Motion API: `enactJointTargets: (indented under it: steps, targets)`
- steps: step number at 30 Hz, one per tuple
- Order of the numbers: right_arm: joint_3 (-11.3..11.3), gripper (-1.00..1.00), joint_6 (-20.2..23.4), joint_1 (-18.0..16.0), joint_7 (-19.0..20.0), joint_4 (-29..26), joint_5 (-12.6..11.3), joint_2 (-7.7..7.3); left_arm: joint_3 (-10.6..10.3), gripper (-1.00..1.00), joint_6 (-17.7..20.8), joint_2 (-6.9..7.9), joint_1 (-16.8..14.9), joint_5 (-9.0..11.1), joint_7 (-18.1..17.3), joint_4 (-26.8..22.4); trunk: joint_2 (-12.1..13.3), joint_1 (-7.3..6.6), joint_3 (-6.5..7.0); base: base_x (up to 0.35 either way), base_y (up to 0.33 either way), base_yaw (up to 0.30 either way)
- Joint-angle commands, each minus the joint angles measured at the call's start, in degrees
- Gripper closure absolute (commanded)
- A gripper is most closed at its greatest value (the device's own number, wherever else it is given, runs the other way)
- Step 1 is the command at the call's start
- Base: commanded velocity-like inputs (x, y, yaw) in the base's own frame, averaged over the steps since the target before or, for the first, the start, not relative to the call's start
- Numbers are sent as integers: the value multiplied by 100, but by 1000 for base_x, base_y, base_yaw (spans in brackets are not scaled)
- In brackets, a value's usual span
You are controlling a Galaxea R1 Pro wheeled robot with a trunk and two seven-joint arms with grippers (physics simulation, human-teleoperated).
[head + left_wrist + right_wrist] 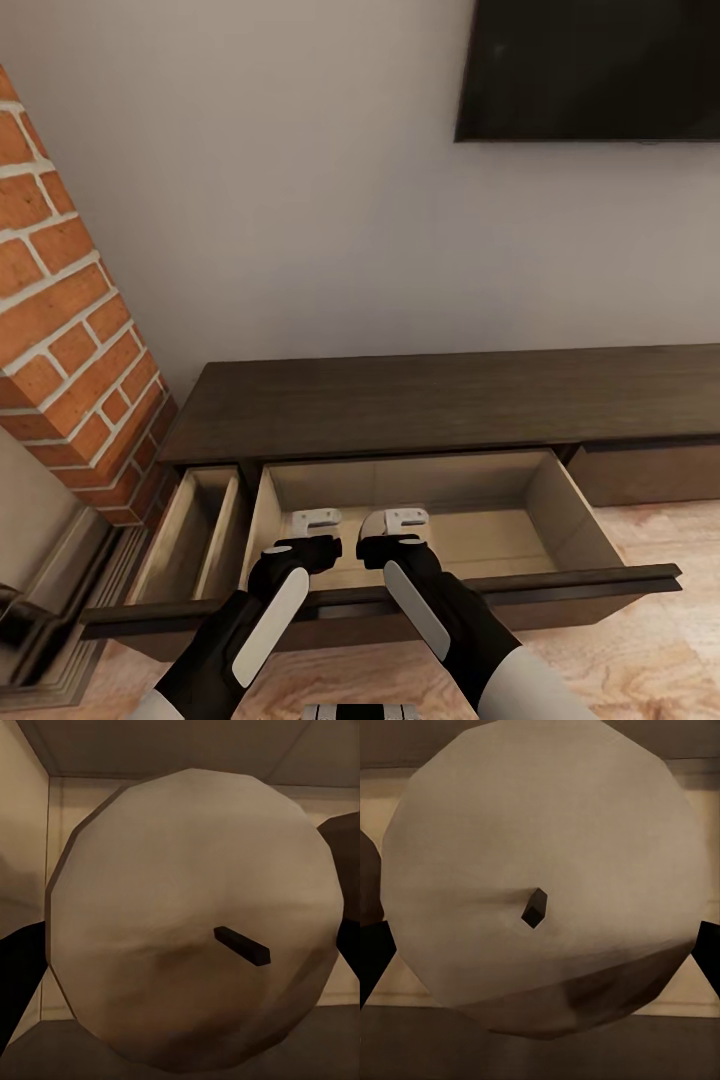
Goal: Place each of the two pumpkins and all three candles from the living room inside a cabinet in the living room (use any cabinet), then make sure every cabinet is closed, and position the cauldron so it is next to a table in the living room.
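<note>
- The cabinet [420, 400], a long low dark-brown unit, runs along a pale grey wall, and I take it as my landmark.
- Its wide drawer [590, 520] stands pulled out toward the robot, showing a light beige interior; a narrower drawer [190, 530] beside it, on the brick side, is open too.
- A red brick column [70, 330] rises at the cabinet's left end, with a grey stepped base at its foot.
- A dark screen [590, 70] hangs on the wall above the cabinet's right part.
- Light wooden floor [650, 650] spreads in front of the cabinet.
- The left gripper [312, 532] and the right gripper [398, 532] hover side by side over the wide drawer, just past its front board.
- In the left wrist view a pale beige candle [187, 915] with a short dark wick sits clamped between the dark fingers [19, 975] of the left gripper, the drawer walls behind it.
- In the right wrist view a second candle [540, 877] is likewise gripped by the right gripper's fingers [373, 952], above the drawer's interior.
</note>
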Motion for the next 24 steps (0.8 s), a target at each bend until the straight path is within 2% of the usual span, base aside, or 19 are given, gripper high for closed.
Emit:
enactJointTargets:
  steps: [1,5,18,19,20,24]
  targets:
    - [15,100,5,-5,-56,-7,-59,-1,-10,100,5,2,-4,57,63,-7,-2,-1,-5,0,0,0]
    - [12,100,5,-5,-56,-7,-59,0,-10,100,5,2,-4,57,63,-7,-82,43,-41,0,0,0]
    - [12,100,5,-5,-56,-7,-89,-3,-12,100,5,3,-4,57,63,-8,-82,43,-41,0,0,0]
    - [11,100,5,-5,-56,-7,-94,-5,-13,-100,5,6,-3,57,63,-11,-82,43,-41,0,0,0]
    - [12,-100,5,-5,-56,-8,-101,-4,-16,-100,5,9,-3,57,63,-19,-82,43,-41,0,0,0]
    - [13,-100,7,-5,-56,-7,-104,-2,-13,-100,5,10,-3,57,63,-24,-82,43,-41,0,0,0]
